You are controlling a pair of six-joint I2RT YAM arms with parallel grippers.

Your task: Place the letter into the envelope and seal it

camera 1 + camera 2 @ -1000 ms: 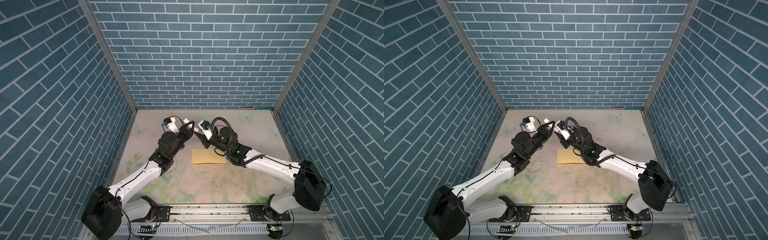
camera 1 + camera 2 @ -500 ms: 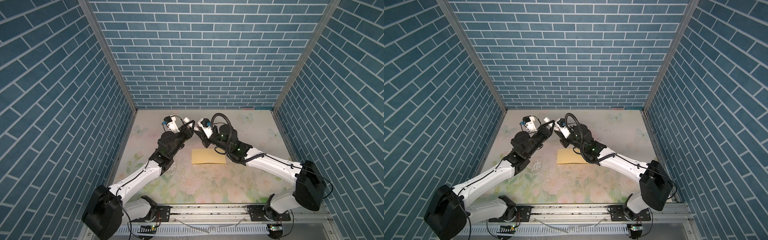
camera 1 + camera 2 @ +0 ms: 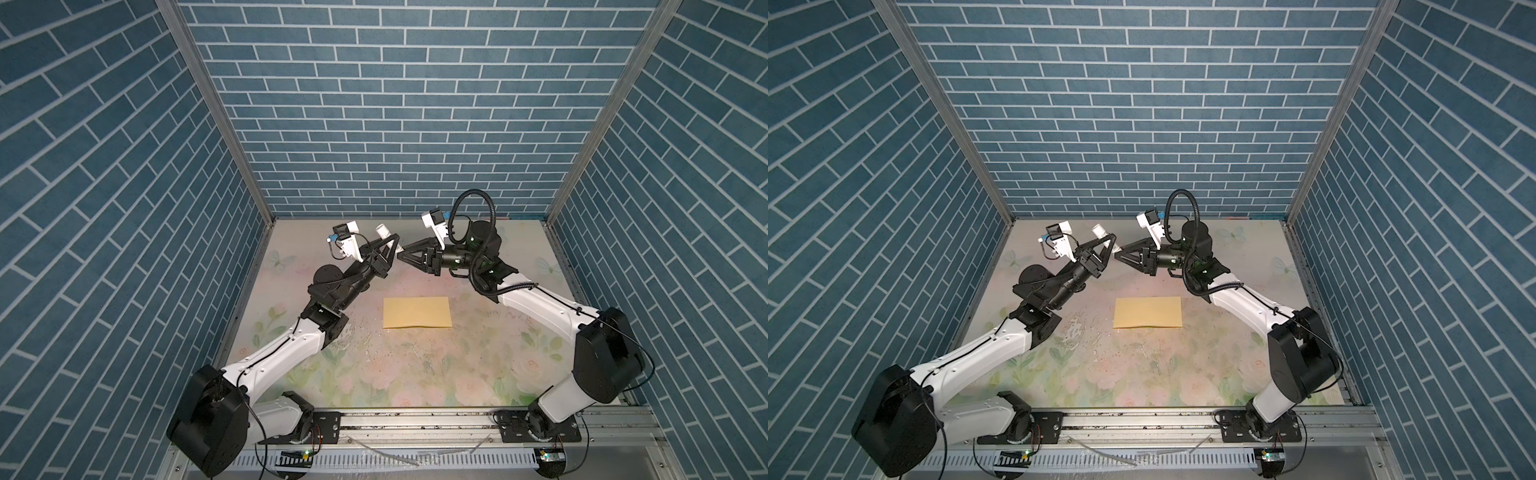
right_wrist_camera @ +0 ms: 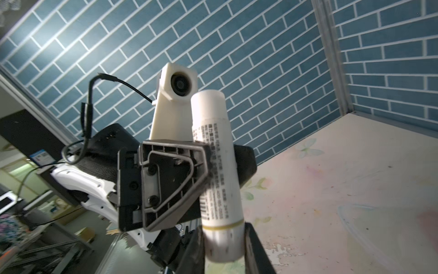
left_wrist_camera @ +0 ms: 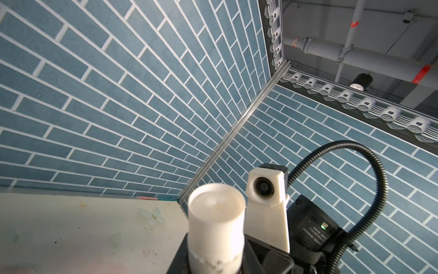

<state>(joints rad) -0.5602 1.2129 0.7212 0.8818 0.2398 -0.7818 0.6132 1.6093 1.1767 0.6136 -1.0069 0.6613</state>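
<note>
A yellow-tan envelope [image 3: 417, 312] [image 3: 1148, 312] lies flat on the flower-printed table [image 3: 415, 374] in both top views, its long axis running side to side, one short end toward each arm, with a faint crease just inside the long edge nearest the arms' bases. It sits in the open middle of the table, touched by neither arm and well apart from both grippers, which meet in the air farther back, toward the blue brick rear wall [image 3: 395, 124]. There the left gripper [image 3: 388, 242] [image 3: 1106, 243] is clamped across the body of a white glue stick [image 3: 380, 229] [image 3: 1099, 229], its narrow gap filled by the tube. The tube is tilted, its free end raised toward the back wall and its lower end slanting down toward the right arm. The right gripper [image 3: 402, 255] [image 3: 1118, 256] reaches in tip-first from the other side. Its wrist view shows its two dark fingers [image 4: 254, 251] pressed against either side of the stick's ridged lower end, below a thin yellow ring, so that both grippers have hold of the same glue stick [image 4: 216, 166]; printed text and a barcode run along its length. From the left wrist, the stick's [image 5: 216, 220] round free end faces the camera, rising out of that gripper's dark fingers, the right arm's wrist camera just beside it.
</note>
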